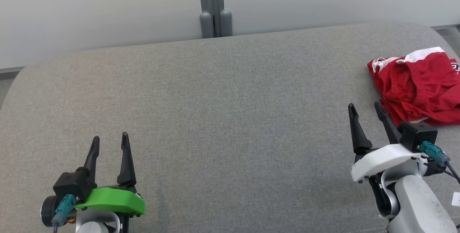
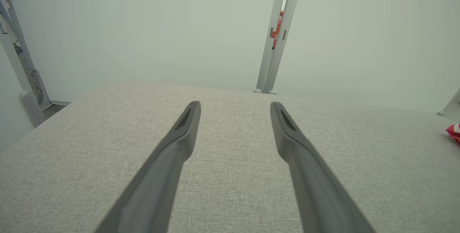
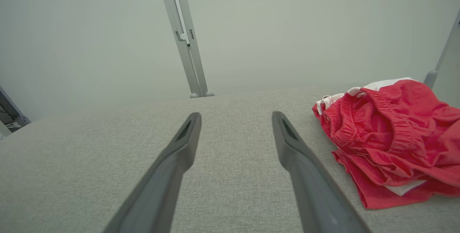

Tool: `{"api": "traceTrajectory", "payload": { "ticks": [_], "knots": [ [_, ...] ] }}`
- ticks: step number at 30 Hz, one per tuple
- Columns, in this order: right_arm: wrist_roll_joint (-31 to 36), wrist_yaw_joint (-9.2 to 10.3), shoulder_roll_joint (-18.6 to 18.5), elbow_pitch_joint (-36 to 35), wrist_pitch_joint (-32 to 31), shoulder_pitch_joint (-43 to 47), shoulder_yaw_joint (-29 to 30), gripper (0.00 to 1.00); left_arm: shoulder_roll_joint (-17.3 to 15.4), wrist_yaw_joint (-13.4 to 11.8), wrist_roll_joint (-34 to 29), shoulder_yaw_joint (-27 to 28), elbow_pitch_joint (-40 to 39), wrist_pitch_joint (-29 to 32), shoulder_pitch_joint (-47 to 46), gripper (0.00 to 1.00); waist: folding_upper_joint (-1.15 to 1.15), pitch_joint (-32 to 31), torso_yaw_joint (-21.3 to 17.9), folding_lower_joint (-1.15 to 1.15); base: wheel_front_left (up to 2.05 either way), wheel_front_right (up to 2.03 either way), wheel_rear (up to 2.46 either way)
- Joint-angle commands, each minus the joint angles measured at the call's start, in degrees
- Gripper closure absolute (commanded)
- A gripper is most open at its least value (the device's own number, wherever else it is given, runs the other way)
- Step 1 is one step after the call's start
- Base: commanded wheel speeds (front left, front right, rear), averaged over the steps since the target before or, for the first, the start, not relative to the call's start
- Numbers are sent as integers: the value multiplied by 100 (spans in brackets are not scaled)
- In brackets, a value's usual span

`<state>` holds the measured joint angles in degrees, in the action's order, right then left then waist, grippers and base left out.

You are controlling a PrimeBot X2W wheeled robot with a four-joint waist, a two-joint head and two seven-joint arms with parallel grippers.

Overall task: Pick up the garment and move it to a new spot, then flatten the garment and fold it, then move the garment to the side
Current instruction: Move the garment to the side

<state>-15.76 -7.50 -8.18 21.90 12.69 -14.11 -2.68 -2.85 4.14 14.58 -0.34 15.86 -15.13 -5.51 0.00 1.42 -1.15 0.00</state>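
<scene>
Grey fabric covers the worktop (image 1: 230, 118), with the crumpled red garment (image 1: 420, 85) at its right end. Both stand wide and empty: right tool (image 1: 364, 105) just beside it, left tool (image 1: 110, 136) well apart.

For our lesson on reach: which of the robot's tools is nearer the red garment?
Right. The right tool, open, is just beside the red garment, at its near-left edge. The left tool, also open, is far off across the grey surface.
</scene>
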Motion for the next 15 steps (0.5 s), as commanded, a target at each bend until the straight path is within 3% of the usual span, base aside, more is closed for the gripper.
{"api": "traceTrajectory", "payload": {
  "ticks": [1, 15],
  "knots": [
    [4, 1, 5, 14, -21, 96, 13, 0, -11, 26, 44, -22, -14, 4, 80, 0, 0, -45, 16, 0, 0, 0, 0],
    [-3, 1, 118, 121, -64, 108, 68, 0, -11, 22, 88, -97, -127, 4, 142, 0, 0, -32, -58, 0, 0, 0, 0]
  ]
}}
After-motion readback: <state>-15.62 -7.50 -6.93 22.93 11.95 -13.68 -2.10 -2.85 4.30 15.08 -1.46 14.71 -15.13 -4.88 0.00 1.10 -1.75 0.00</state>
